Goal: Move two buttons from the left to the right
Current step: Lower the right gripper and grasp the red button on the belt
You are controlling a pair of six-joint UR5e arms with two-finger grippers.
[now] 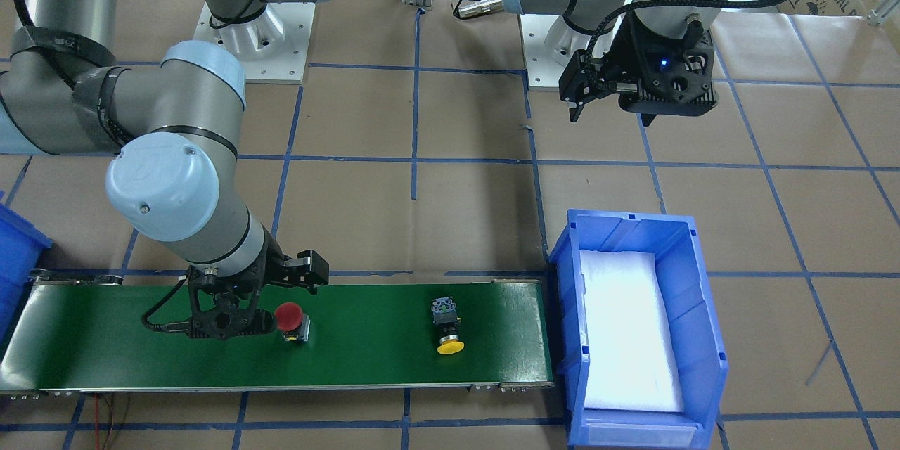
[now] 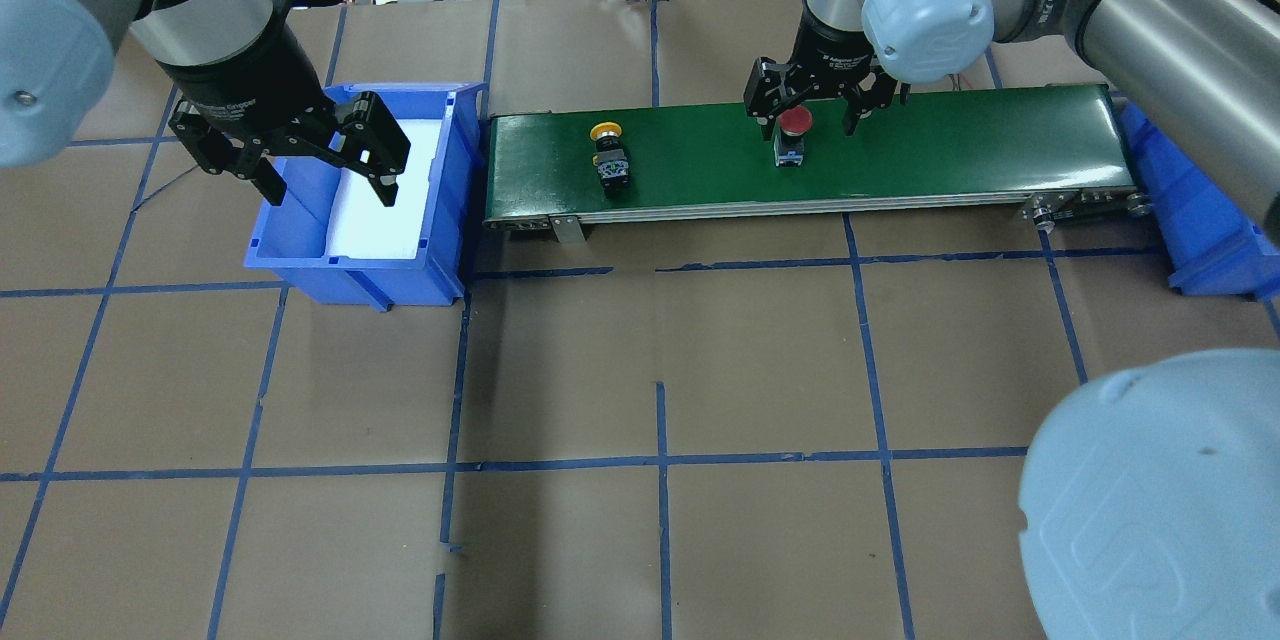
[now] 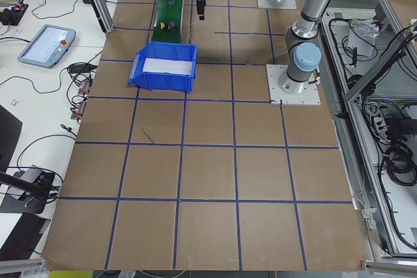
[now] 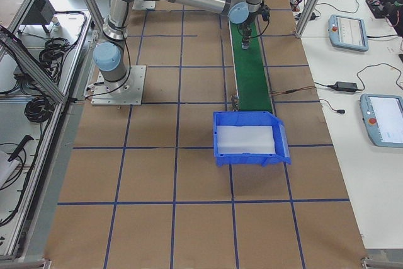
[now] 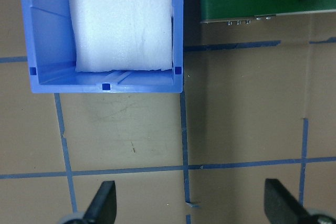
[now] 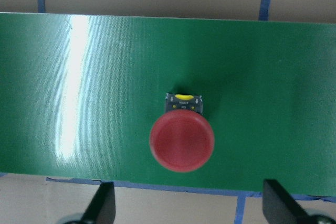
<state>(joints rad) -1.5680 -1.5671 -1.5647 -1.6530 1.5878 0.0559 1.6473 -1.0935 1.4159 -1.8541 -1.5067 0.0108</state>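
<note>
Two-arm cell during the transfer of two buttons. The table (image 2: 660, 520) carries a green conveyor belt (image 2: 950, 150) along its far edge, with a blue bin (image 2: 440, 250) lined with white foam (image 2: 375, 210) at the belt's left end. A second blue bin (image 2: 1200, 220), partly hidden, is at its right end.

The left tool (image 2: 330, 182) hangs above the bare table beside the foam-lined bin, jaws spread wide and holding nothing. The right tool (image 2: 806, 116) is poised directly over the red button (image 6: 181, 141), jaws fully apart and holding nothing. In the wrist view one finger shows on either side of the cap, neither touching it.

The red button stands cap-up near the middle of the belt. The yellow button (image 1: 445, 327) lies on its side toward the belt's left end, well apart from the red one.

The step in hand appears to be the pickup of the red button for carriage to the right-end bin. The next move probably calls for a straight descent with the cap centred between the fingers. The tool would then close on the round cap or the body below it. Closing off centre could tip the button.
</note>
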